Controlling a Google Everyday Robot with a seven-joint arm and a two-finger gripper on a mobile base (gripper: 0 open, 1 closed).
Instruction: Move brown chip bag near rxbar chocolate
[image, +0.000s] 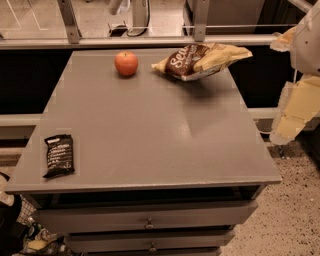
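Observation:
The brown chip bag lies at the far right of the grey table, its dark brown middle with white script facing up and its tan-yellow ends spread to either side. The rxbar chocolate, a small black wrapper with white text, lies flat near the table's front left corner. The two are far apart, across the table's diagonal. My gripper hangs off the table's right side, below the white arm, level with the middle of the right edge and clear of both objects.
A red apple sits at the far middle-left, to the left of the bag. The table has drawers in front. A railing runs behind it. Speckled floor lies to the right.

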